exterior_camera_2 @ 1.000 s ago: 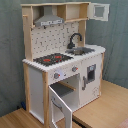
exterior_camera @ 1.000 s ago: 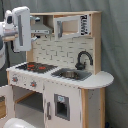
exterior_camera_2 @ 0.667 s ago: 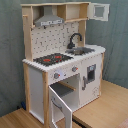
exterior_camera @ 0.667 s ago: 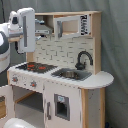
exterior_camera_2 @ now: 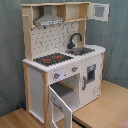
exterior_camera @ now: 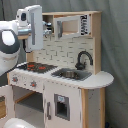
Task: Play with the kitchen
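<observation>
arm up at the hood, nothing gripped

kitchen [exterior_camera_2: 65,60] stands on the bench [exterior_camera_2: 107,107], oven door [exterior_camera_2: 59,105] hanging open. arm [exterior_camera: 30,27] above the stovetop [exterior_camera: 36,66], likely reaching for the microwave door. jaws: can't tell.

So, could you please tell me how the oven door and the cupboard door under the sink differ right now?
In the second exterior view, the oven door below the stovetop swings open, showing the empty cavity; the cupboard door under the sink is shut. The cupboard door has a dark panel; none shows on the oven door. Both are white with handles.
</observation>
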Available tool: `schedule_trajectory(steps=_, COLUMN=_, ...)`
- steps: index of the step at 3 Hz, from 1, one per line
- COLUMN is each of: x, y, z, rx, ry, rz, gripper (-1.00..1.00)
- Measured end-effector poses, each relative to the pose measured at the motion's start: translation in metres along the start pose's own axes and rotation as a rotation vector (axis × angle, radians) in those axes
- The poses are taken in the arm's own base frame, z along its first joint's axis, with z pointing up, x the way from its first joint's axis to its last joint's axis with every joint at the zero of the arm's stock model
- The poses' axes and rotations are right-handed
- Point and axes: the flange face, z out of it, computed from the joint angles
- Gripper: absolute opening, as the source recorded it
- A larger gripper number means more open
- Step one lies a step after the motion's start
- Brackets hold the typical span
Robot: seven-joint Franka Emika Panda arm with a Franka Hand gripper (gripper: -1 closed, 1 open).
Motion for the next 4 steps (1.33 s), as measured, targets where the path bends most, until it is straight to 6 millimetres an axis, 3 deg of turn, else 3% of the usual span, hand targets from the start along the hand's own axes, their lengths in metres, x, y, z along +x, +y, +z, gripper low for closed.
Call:
schedule_trajectory(steps=2, x=0.0, y=0.008, z=0.029, rx=0.052, ry=0.051, rz=-0.092, gripper=-1.0)
schedule_trajectory(steps=4, x=0.009, y=0.004, z=0.061, rx=0.094, ry=0.117, rz=-0.163, gripper=-1.0)
